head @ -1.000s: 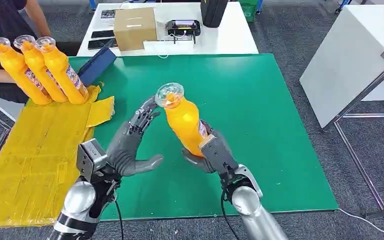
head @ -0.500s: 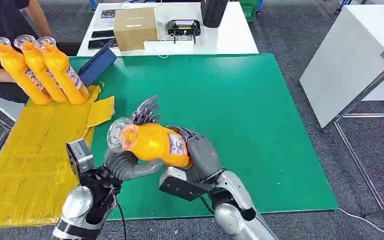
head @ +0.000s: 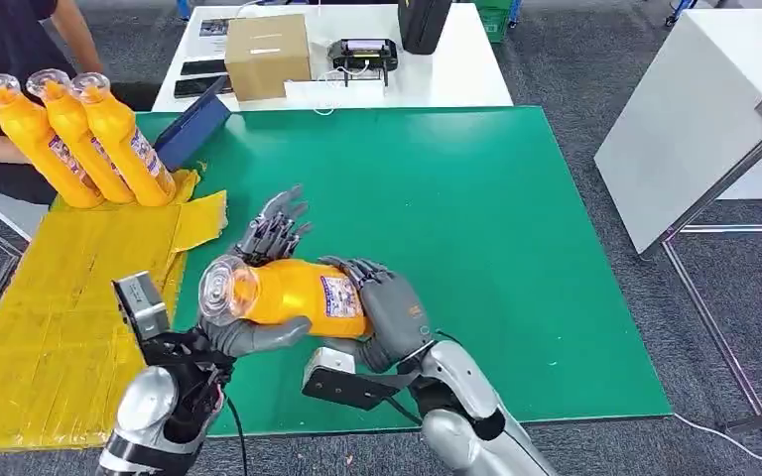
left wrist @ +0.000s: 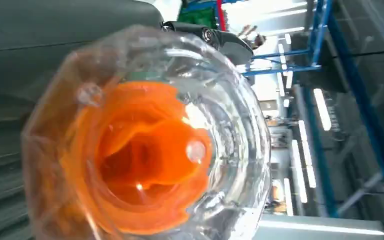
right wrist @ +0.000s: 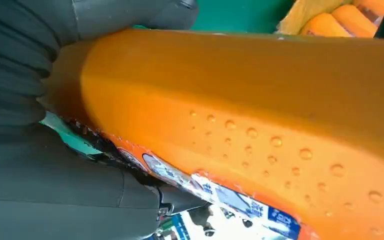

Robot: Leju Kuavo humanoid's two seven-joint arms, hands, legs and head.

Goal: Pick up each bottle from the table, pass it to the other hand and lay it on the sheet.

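Observation:
My right hand (head: 389, 309) grips an orange bottle (head: 298, 293) by its base and holds it on its side above the green mat (head: 496, 198), clear cap (head: 220, 290) toward my left. My left hand (head: 246, 337) lies against the bottle's neck end, thumb underneath, fingers (head: 272, 226) spread open behind it and not wrapped around. The left wrist view looks straight at the clear cap (left wrist: 145, 150). In the right wrist view the dark fingers (right wrist: 15, 65) wrap around the bottle (right wrist: 260, 100). Three more orange bottles (head: 79, 139) stand together at the far end of the yellow sheet (head: 60, 307).
A person (head: 10, 40) sits at the far left behind the sheet. A blue flat case (head: 193, 129) leans at the mat's far left corner. Beyond it a white table carries a cardboard box (head: 268, 55) and a device (head: 362, 52). Another white table (head: 695, 109) stands at the right.
The bottle, upright in my right hand a second ago, has tipped onto its side and moved left into my left hand. My left thumb now sits under its neck.

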